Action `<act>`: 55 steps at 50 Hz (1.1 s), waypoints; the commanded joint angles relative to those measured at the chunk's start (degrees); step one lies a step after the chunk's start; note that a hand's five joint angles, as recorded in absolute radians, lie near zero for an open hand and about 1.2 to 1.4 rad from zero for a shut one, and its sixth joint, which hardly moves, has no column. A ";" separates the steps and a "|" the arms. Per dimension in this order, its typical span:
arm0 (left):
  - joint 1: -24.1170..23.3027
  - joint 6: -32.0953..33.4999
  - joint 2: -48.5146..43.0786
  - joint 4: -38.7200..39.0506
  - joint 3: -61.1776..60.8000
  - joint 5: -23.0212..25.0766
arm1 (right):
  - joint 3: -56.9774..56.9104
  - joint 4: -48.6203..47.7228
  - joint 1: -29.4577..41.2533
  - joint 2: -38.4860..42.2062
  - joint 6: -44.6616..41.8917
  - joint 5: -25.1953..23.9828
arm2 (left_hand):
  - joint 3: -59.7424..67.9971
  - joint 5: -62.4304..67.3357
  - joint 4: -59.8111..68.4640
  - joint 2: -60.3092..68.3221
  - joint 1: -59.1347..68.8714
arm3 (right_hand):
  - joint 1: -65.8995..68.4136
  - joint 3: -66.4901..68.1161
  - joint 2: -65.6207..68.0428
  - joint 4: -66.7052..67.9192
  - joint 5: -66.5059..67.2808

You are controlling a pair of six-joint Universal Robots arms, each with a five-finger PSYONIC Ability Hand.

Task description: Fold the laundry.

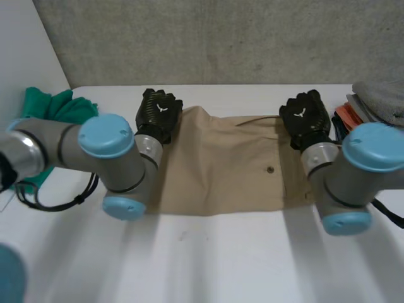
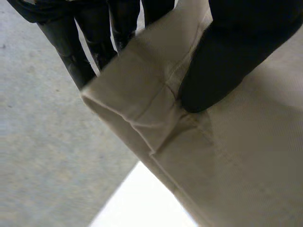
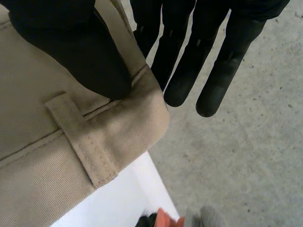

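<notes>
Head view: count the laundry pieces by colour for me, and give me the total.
tan garment: 1
green cloth: 1
grey cloth: 1
orange item: 1
dark item: 1
Total: 5 that can be told apart. The grey cloth, orange item and dark item lie in one pile, which may hold more underneath.

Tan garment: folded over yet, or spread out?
Folded over: the tan garment is doubled lengthwise, with the left hand and right hand each pinching a far corner.
</notes>
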 commanded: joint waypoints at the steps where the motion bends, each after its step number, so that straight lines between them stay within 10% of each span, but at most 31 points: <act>1: -0.03 1.30 -4.17 8.03 1.78 0.09 | -7.11 -1.41 0.44 8.58 -0.89 1.85 | -42.88 -42.40 -42.92 -41.68 -40.19 | -42.98 -46.53 -44.61 -46.72 -46.20; 9: -1.52 -0.20 1.45 9.62 -5.51 -0.17 | -2.11 14.74 -1.75 1.22 10.70 3.01 | -42.96 -42.49 -43.01 -41.77 -40.28 | -42.98 -46.53 -44.61 -46.72 -46.20; 22: -1.08 -8.37 12.18 9.09 -18.35 -0.09 | 7.30 28.57 -11.24 -6.80 19.42 -10.53 | -42.96 -42.49 -43.01 -41.77 -40.28 | -27.59 -31.15 -29.23 -31.34 -30.81; 26: -1.17 -9.60 12.80 8.83 -19.67 -0.09 | 6.87 28.30 -11.86 -4.61 18.72 -10.53 | -42.96 -42.49 -43.01 -41.77 -40.28 | -17.19 -20.74 -18.82 -20.93 -20.41; 30: -1.26 -9.69 13.24 8.83 -20.46 -0.09 | 6.78 26.20 -12.47 -3.19 16.52 -10.36 | -42.96 -42.49 -43.01 -41.77 -40.28 | 26.96 23.41 25.33 23.22 23.74; 46: -0.12 -10.57 19.30 8.83 -23.98 -0.09 | 12.05 24.43 -21.26 -10.22 7.91 -8.42 | -42.96 -42.49 -43.01 -41.77 -40.28 | 26.25 22.70 24.61 22.50 23.03; 47: -0.12 -11.01 19.65 8.83 -24.50 0.00 | 12.49 24.35 -21.26 -10.22 7.64 -9.90 | -42.96 -42.49 -43.01 -41.77 -40.28 | -4.90 -8.45 -6.54 -8.65 -8.12; 49: -0.21 -11.53 20.00 8.83 -24.94 0.00 | 13.10 24.35 -21.09 -10.31 7.20 -12.02 | -42.96 -42.49 -43.01 -41.77 -40.28 | -23.98 -27.54 -25.62 -27.73 -27.20; 55: -0.47 -13.99 21.32 8.65 -26.53 0.00 | 14.86 23.47 -20.82 -10.31 8.69 -21.43 | -42.96 -42.49 -43.01 -41.77 -40.28 | -27.09 -30.64 -28.72 -30.83 -30.31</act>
